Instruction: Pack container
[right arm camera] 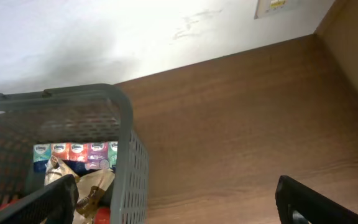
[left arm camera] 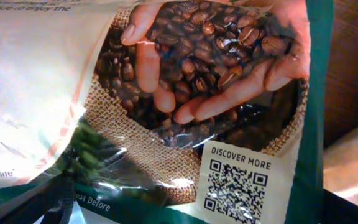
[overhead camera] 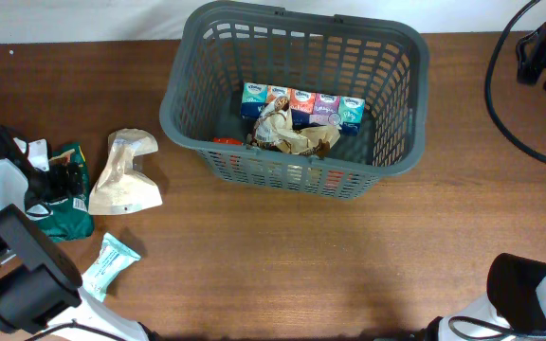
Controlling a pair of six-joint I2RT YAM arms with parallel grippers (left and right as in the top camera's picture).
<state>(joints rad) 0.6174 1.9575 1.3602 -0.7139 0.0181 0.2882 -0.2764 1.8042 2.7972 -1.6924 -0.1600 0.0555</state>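
Observation:
The dark grey basket (overhead camera: pixel 292 175) stands at the table's back centre and also shows in the right wrist view (right arm camera: pixel 126 155). It holds a row of tissue packs (overhead camera: pixel 301 104), a crumpled brown-and-white bag (overhead camera: pixel 287 137) and a red item (overhead camera: pixel 224 142). A green coffee bag (overhead camera: pixel 64 204) lies at the far left and fills the left wrist view (left arm camera: pixel 185 93). My left gripper (overhead camera: pixel 60 175) is right down on it, fingers spread at the frame's bottom corners. My right gripper (right arm camera: pixel 182 205) is open and empty above bare table, right of the basket.
A beige paper bag (overhead camera: pixel 126 175) lies right of the coffee bag. A small teal snack pack (overhead camera: pixel 110 260) lies near the front left. Black cables and my dark right gripper are at the back right. The right arm (overhead camera: pixel 529 294) sits at the front right corner.

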